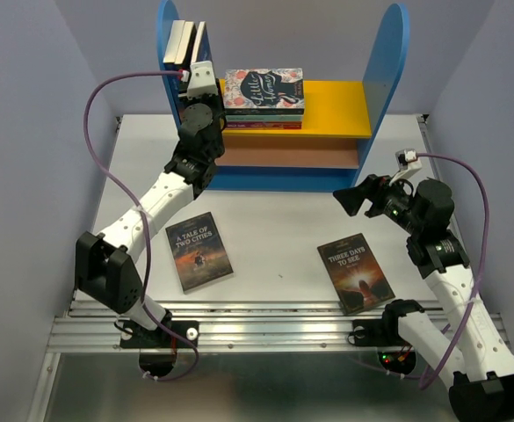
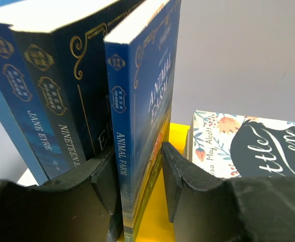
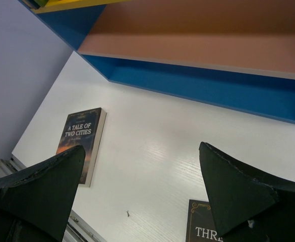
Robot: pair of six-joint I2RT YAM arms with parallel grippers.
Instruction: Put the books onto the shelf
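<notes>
Blue, yellow and salmon shelf (image 1: pixel 395 61), dark blue Animal Farm (image 2: pixel 152 101), floral pink-and-navy cover (image 1: pixel 264 88), white table (image 1: pixel 274 229)

middle book (image 2: pixel 66 136) half behind fingers (image 2: pixel 61 206)

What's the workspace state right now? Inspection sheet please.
Surface: white table, two books lying on it.
Job's things: three books upright on the shelf yellow board, Animal Farm outermost; A Tale of Two Cities and Three Days to See flat on the table.
Clutter: floral-topped stack flat on the yellow board.
Grippers: left gripper straddles Animal Farm, jaws parted; right gripper open, empty, above the table.
Cables: left cable and right cable, purple, loop free of the books.
Surroundings: lavender walls, metal rail at the near edge.
</notes>
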